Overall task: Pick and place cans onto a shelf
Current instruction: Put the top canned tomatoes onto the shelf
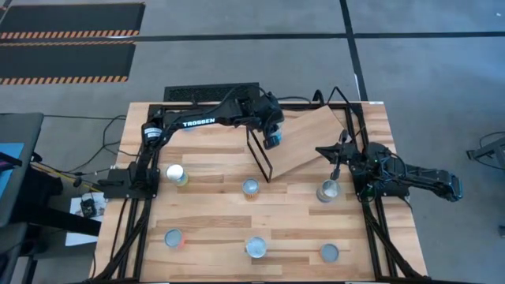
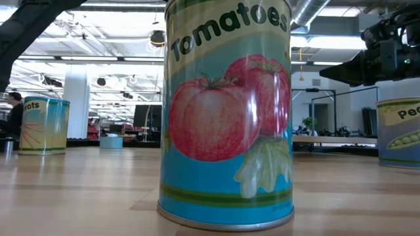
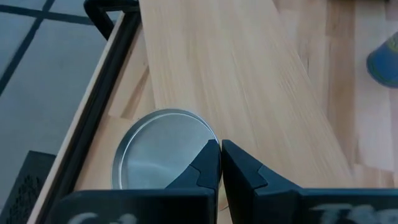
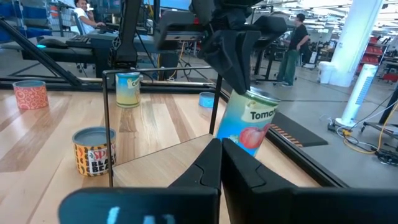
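The shelf (image 1: 304, 146), a light-wood board with a black wire frame end (image 1: 259, 162), lies askew at the table's far middle. My left gripper (image 1: 272, 130) hangs over the shelf's left end, shut on a blue tomato can (image 4: 252, 121). My right gripper (image 1: 333, 158) is shut and empty by the shelf's right end, above a silver-topped can (image 1: 329, 191). Several more cans stand upright on the table: a yellow one (image 1: 175, 174), one in the middle (image 1: 250, 187), and three along the near edge (image 1: 256, 247). My left gripper meets the tomato can at the rim of its silver top (image 3: 208, 144), on one side of the lid. The fingers (image 4: 233, 59) come from above, slanting down. The gap between them is thin, as on the rim only. The can hangs tilted; the right gripper's fingers hide its bottom.
Black frame rails run along the table's left (image 1: 126, 229) and right (image 1: 377, 229) sides. In the right wrist view a black-beans can (image 4: 93, 149) stands by the wire frame post (image 4: 109, 124). The low view is filled by a near tomato can (image 2: 226, 111). People are in the room behind.
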